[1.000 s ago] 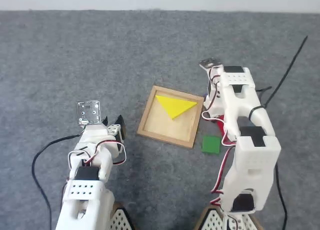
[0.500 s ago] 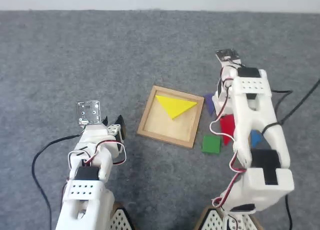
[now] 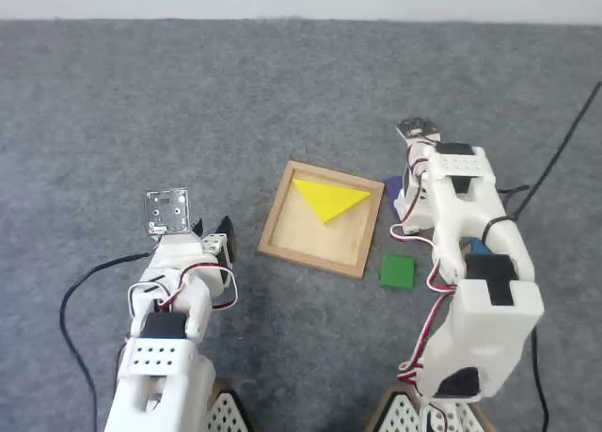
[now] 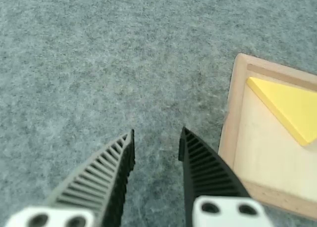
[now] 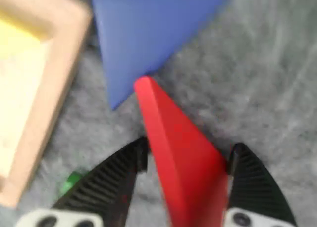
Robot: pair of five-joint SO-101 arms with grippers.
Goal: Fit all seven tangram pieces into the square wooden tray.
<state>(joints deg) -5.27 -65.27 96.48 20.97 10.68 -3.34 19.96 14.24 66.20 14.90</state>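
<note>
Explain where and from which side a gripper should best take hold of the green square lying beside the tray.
Probably from straight above, pinching the green square across the two parallel edges not facing the wooden tray: it lies flat and thin on the carpet, its tray-side edge close to the rim.

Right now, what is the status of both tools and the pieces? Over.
Left tool open, empty, beside tray. Right tool at red parallelogram, grip unconfirmed. Yellow triangle alone in tray. Blue triangle touches red tip; green square nearby.
</note>
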